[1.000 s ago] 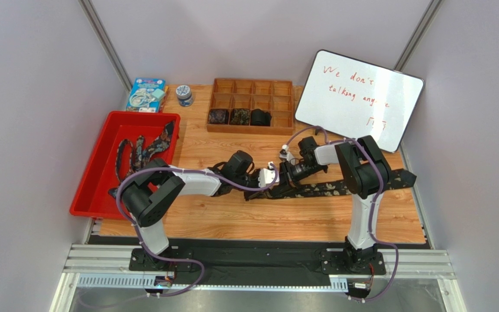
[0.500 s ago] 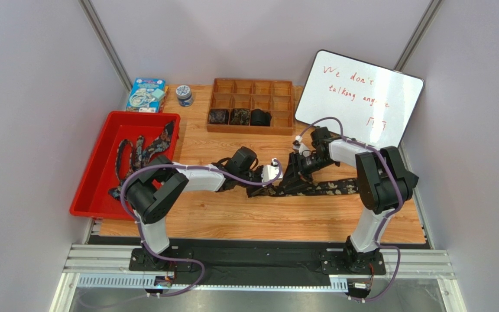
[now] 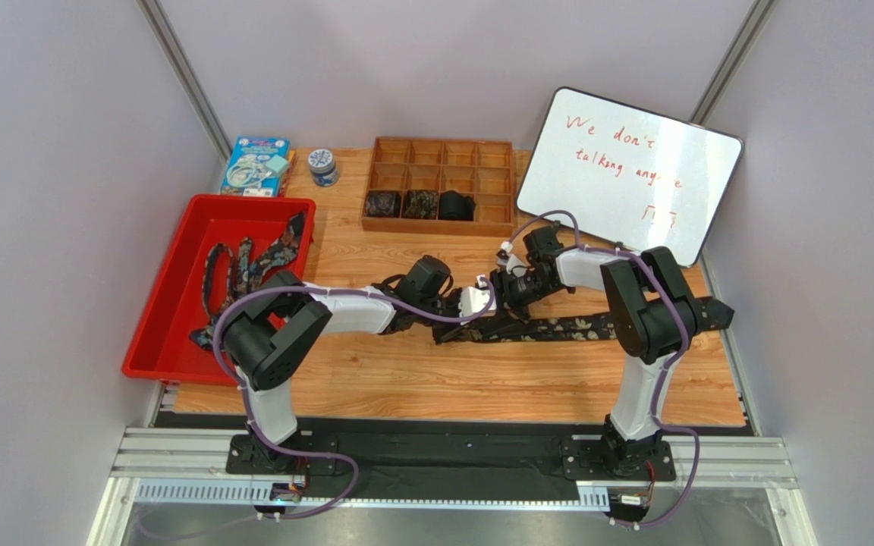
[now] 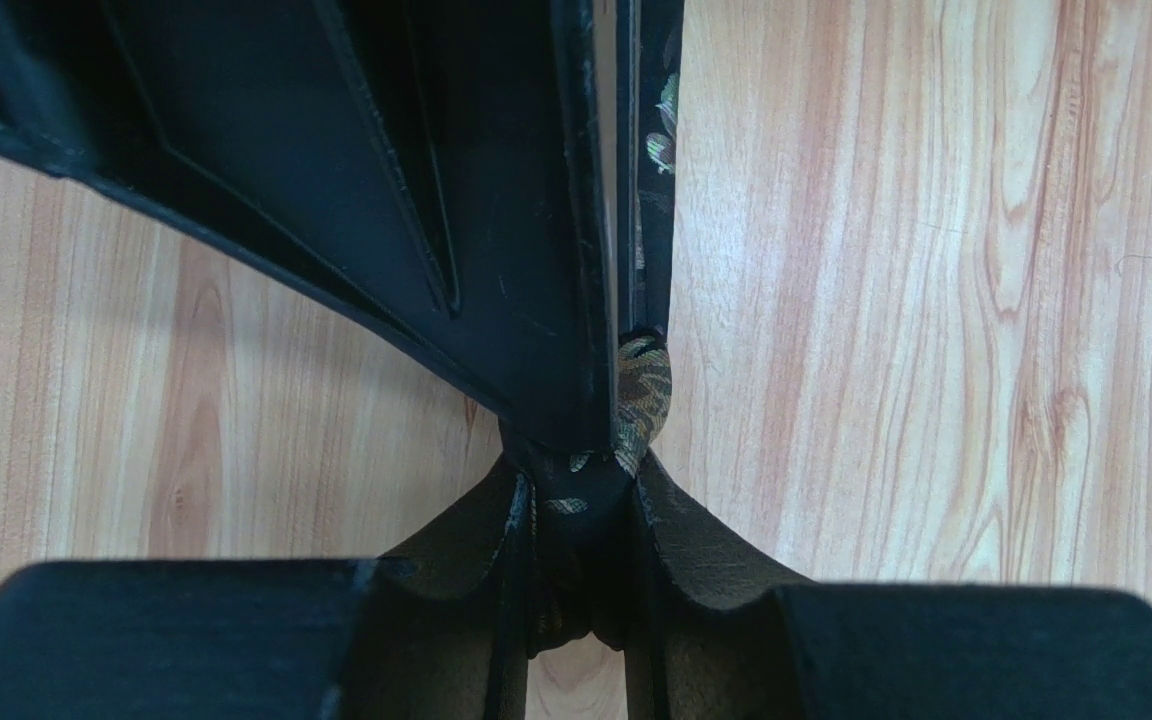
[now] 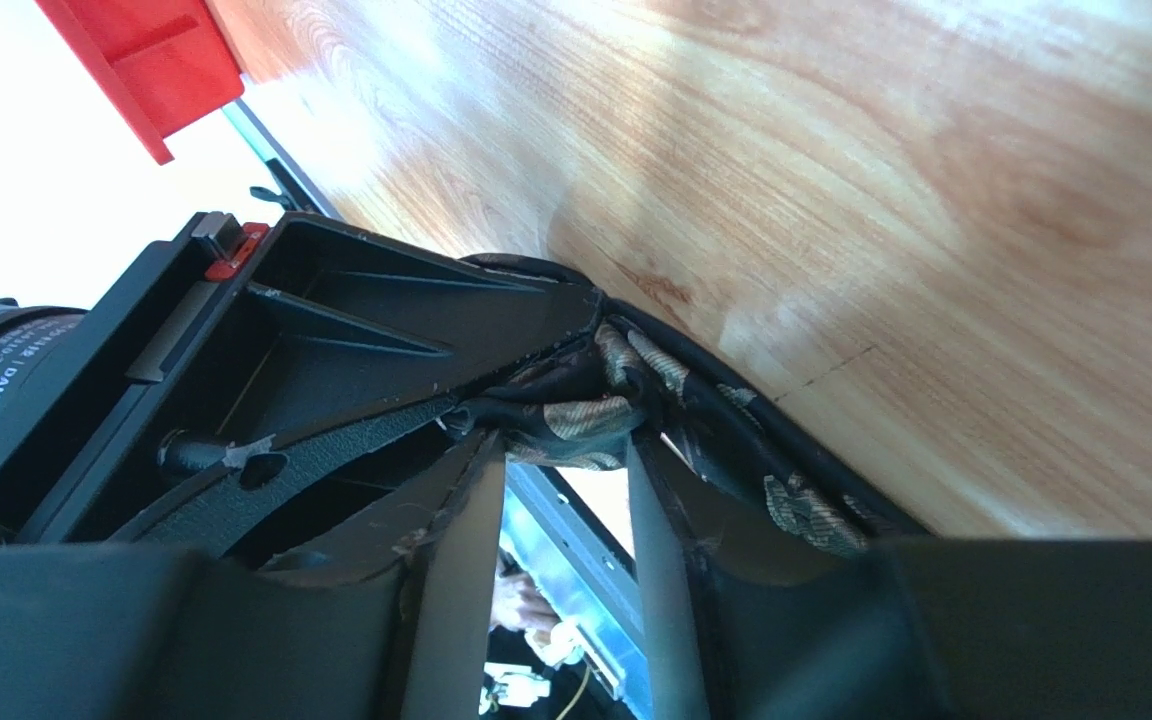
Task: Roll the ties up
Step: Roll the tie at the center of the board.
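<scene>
The dark floral-speckled fabric necktie [image 3: 561, 330] lies flat across the centre of the top view, its left end bunched. My left gripper [image 4: 585, 483] pinches that bunch narrowly. My right gripper [image 5: 567, 450] straddles it, and I cannot tell whether it grips. The fabric looks soft, limp and slippery, so I'd hold the roll's edges.

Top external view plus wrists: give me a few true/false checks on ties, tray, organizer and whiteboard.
1. Three rolled ties sit in the front row of the wooden organizer. True.
2. The red tray holds nothing. False: loose ties lie in it.
3. The left tool is pinched on the tie that stretches across the table. True.
4. The whiteboard stands next to the red tray. False: it is at the right rear, and the tray is at the left edge.
</scene>
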Controlling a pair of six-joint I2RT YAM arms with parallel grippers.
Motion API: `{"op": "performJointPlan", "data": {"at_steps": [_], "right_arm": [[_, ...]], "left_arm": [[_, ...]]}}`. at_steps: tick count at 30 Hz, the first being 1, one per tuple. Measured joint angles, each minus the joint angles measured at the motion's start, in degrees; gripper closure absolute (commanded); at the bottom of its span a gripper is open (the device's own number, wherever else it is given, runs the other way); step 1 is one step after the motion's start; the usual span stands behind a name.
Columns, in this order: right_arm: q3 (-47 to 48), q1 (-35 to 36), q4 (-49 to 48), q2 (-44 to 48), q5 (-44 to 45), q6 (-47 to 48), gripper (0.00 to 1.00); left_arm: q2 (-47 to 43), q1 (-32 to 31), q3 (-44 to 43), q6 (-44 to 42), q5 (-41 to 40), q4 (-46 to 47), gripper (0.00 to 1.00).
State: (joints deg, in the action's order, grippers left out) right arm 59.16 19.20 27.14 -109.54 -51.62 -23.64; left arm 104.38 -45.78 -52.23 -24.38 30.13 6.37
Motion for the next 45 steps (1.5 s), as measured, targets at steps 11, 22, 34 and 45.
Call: {"op": "performJointPlan", "data": {"at_steps": [11,22,34,45], "right_arm": [[0.92,-0.04,0.04,-1.55,-0.37,-0.11,1.0],[1.36,-2.62,0.96,-4.63,-2.91,1.01,0.83],[0.02,-1.73,0.92,2.12,-0.46,0.2,0.58],[0.92,1.99,-0.07,0.85,0.72,-1.11,1.0]], "left_arm": [[0.0,0.02,-0.13,0.28,-0.09,-0.24,0.62],[0.09,0.13,-0.83,0.9,-0.04,-1.42,0.8],[0.33,0.13,-1.46,0.9,0.02,-2.43,0.83],[0.37,0.13,-1.62,0.87,0.24,-2.82,0.8]]}}
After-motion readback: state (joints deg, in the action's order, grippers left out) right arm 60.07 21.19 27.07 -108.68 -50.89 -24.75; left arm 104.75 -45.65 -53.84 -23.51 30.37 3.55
